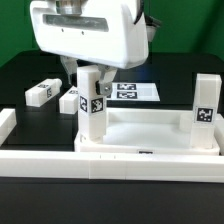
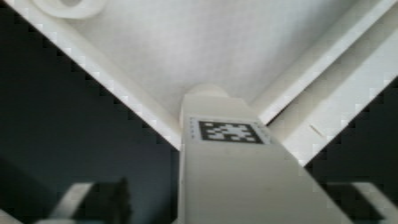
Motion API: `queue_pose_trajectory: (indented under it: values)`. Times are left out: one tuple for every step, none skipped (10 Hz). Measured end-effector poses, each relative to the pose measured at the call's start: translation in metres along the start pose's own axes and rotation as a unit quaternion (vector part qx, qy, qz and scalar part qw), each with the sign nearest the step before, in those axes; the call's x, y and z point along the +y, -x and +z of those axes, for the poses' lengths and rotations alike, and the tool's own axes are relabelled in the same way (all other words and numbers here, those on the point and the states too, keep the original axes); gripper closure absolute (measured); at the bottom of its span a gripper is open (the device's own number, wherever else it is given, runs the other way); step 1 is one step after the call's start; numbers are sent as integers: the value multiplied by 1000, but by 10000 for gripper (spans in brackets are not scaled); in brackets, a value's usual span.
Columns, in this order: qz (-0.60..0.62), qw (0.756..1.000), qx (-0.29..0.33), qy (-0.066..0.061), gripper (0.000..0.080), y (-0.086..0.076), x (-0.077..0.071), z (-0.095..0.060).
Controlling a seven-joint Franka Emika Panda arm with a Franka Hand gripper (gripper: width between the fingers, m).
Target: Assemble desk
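Observation:
The white tray-like tabletop [image 1: 150, 135] lies upside down at the centre of the exterior view. One leg [image 1: 205, 100] stands upright at its right corner. A second leg [image 1: 92, 105] stands upright at its near left corner, tag facing the camera. My gripper [image 1: 90, 75] is directly above this leg, its jaws around the leg's top. In the wrist view the leg [image 2: 231, 150] points into the tabletop's corner [image 2: 196, 50]. My gripper [image 2: 231, 205] is open: dark gaps separate the leg from the fingers [image 2: 111, 200]. Two loose legs [image 1: 42, 92] [image 1: 72, 98] lie to the left.
The marker board [image 1: 130, 90] lies flat behind the tabletop. The low white border wall [image 1: 100, 165] runs along the front and up the exterior view's left side. The table surface is black.

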State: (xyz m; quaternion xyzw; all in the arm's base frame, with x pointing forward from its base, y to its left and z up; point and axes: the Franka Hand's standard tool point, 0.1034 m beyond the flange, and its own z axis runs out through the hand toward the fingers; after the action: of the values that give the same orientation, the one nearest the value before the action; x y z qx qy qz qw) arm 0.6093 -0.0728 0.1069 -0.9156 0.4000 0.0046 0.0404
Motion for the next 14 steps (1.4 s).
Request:
queue_pose_trajectory:
  values:
    - [-25, 1000, 1, 5, 211, 2, -1, 0]
    - [-72, 997, 4, 3, 162, 4, -3, 1]
    - [-111, 994, 8, 2, 153, 6, -2, 3]
    - [-159, 987, 8, 3, 153, 6, -2, 3]
    - [-201, 979, 8, 3, 153, 5, -1, 2]
    - [-245, 969, 9, 4, 151, 4, -1, 2]
    - [-291, 957, 9, 5, 151, 4, -1, 2]
    - [-336, 942, 9, 9, 151, 4, 0, 3]
    - [-378, 926, 9, 12, 151, 3, 0, 3]
    - [-418, 908, 9, 18, 151, 3, 1, 3]
    - [-453, 891, 8, 24, 151, 2, 1, 3]
    - [-489, 872, 8, 30, 151, 2, 2, 2]
    - [-520, 853, 7, 35, 151, 1, 2, 2]
    - [-542, 839, 7, 38, 151, 1, 2, 1]
